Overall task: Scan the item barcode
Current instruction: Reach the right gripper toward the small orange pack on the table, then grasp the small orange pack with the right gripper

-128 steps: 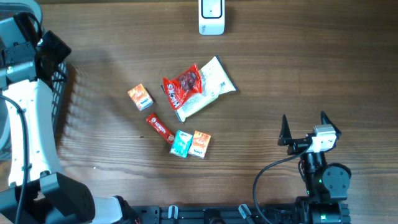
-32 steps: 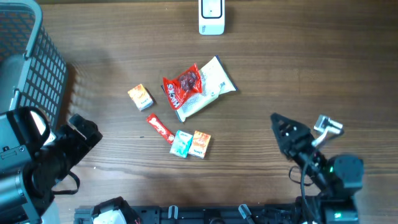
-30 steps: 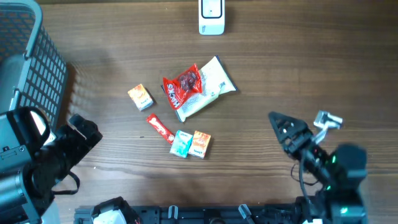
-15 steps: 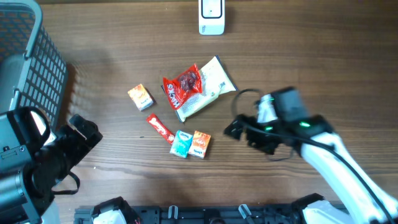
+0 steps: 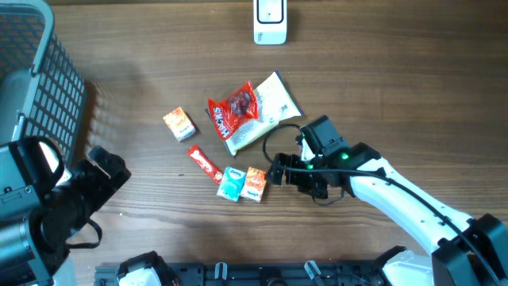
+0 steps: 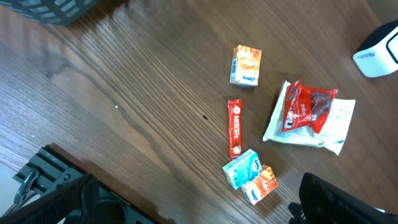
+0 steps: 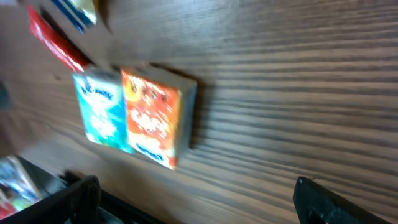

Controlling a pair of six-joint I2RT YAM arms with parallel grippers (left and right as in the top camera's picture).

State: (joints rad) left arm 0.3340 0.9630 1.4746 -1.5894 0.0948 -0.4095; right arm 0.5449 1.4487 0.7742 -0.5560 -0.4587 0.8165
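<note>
A flat white plastic pouch (image 5: 274, 111) lies near the middle of the brown wooden table (image 5: 397, 71), with a crinkled red foil packet (image 5: 234, 107) resting on its left part. In the overhead view a white plastic barcode scanner (image 5: 270, 22) stands well above the pouch, at the table's far edge. A small orange cardboard box (image 5: 179, 124) lies to the left of the pouch, apart from it. Below the pouch a slim red stick sachet (image 5: 204, 164) lies slantwise. At the sachet's lower end a small teal carton (image 5: 232, 183) and a second small orange carton (image 5: 255, 184) sit side by side, touching each other. The right gripper (image 5: 275, 171) hangs below the pouch, just beside the right side of the second small orange carton, its jaws spread wide and holding nothing. Its wrist camera shows both cartons close ahead, between the two black fingers (image 7: 323, 199). The left gripper (image 6: 196, 183) is far to the left of and below the pouch, over bare wood, its jaws likewise wide apart and empty. A grey plastic basket (image 5: 59, 79) stands far left of the pouch. Every packet lies on the table, well apart from the scanner.
</note>
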